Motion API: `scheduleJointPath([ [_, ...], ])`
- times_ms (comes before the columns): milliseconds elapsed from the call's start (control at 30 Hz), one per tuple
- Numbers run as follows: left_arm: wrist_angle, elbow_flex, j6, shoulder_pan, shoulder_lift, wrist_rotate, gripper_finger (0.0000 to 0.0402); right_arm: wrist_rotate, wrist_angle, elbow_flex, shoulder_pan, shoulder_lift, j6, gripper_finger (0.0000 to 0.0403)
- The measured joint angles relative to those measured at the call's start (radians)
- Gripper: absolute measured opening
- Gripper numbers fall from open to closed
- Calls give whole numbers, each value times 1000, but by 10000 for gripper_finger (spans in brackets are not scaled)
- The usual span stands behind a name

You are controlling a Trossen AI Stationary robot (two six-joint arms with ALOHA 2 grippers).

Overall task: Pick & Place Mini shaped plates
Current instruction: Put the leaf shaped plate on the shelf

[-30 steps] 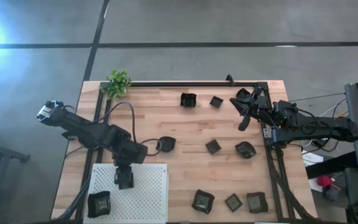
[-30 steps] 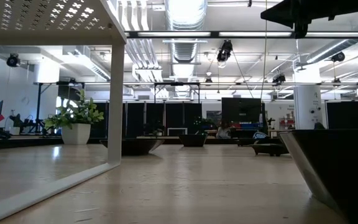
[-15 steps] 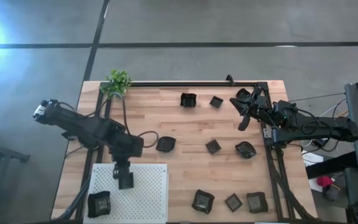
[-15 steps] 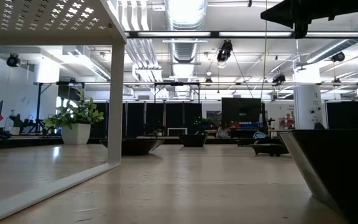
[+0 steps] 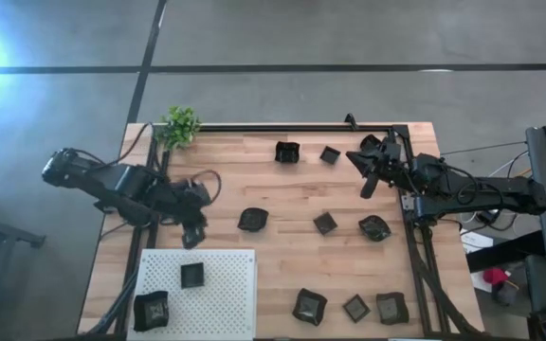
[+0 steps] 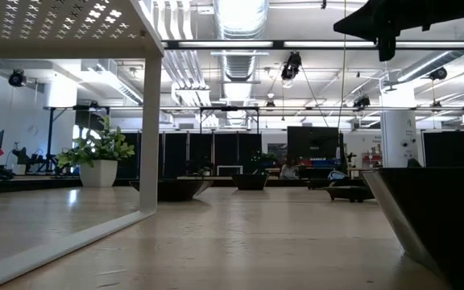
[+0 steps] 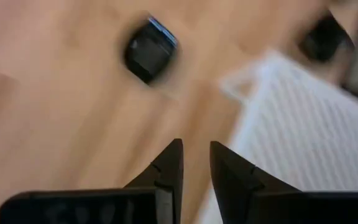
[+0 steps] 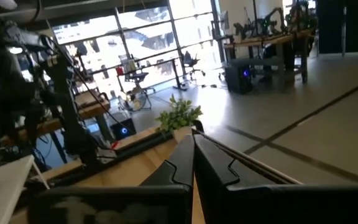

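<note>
With two plates (image 5: pixel 191 275) on the white board (image 5: pixel 226 303) at lower left and our left gripper (image 5: pixel 193 233) fingers slightly parted and empty, we risk nudging the centre plate (image 5: pixel 252 220) approaching crooked; right gripper (image 5: pixel 370 185) fingers closed, empty.

The little plates (image 5: pixel 254 220) are black. The board (image 5: pixel 226 294) is white with tiny dots. The plant (image 5: pixel 180 124) is green, the table (image 5: pixel 282 189) light brown.

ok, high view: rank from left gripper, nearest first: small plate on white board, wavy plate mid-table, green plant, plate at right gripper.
From the left gripper:
1. Small plate, on the white board.
2. Wavy plate, mid-table.
3. Green plant, far-left corner.
4. Plate by the right gripper, far side.
</note>
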Motion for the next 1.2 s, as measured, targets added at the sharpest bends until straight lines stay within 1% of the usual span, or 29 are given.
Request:
scheduleJointPath([
  [67,0,0,-40,0,-9,-121,71,0,0,0,0,17,0,8],
  [133,0,-1,-82,0,-14,-220,71,0,1,0,0,37,14,8],
  [233,1,-2,-140,0,-15,-311,71,0,0,0,0,65,36,8],
  [300,1,-2,-170,0,-13,-330,71,-7,-2,0,1,76,58,8],
  [433,2,-3,-215,0,-7,-334,71,-11,-1,0,1,85,137,8],
  [533,3,-3,-241,0,-2,-348,71,-53,-10,0,0,92,149,8],
  [600,4,-4,-247,0,-2,-372,71,-85,-22,0,1,107,148,8],
  [733,5,-5,-254,0,-1,-437,71,-114,-68,24,0,169,148,8],
  [800,7,-5,-269,0,-1,-474,71,-131,-115,56,0,216,149,8],
  [967,44,-6,-305,0,-1,-535,71,-213,-271,173,-12,348,124,8],
  [1067,69,-7,-311,0,-1,-549,71,-246,-464,255,-35,413,147,8],
  [1200,88,-11,-312,0,-1,-560,71,-281,-806,367,-49,483,211,8],
])
